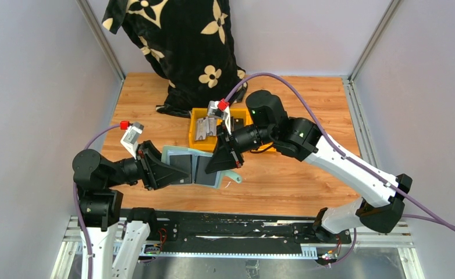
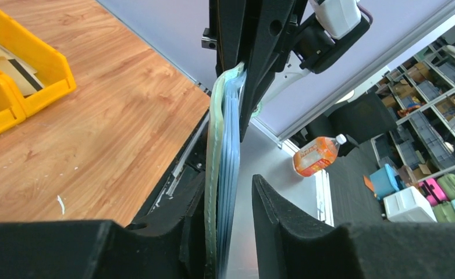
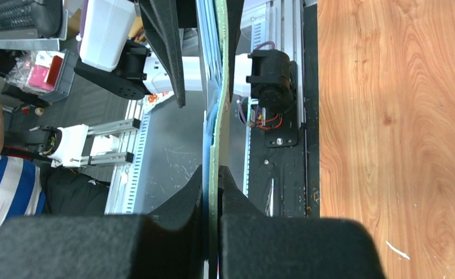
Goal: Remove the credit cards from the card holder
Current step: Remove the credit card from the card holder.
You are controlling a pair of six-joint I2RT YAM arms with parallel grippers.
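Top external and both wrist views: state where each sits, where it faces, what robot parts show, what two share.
Top external: above, behind the robot, facing down on the table; both arms show.
Left wrist: on left arm, facing along the left gripper.
Right wrist: on right arm, facing along the right gripper.
Shared: both wrist views see the card holder edge-on.

Tabletop: orange-brown wood grain.
Walls: plain pale lilac-grey panels on the tabletop's left, far and right sides, evenly lit.
Corner posts: grey metal, at the tabletop's far corners.
Beyond the tabletop's near edge: dark floor, cluttered shelving, dark chair.
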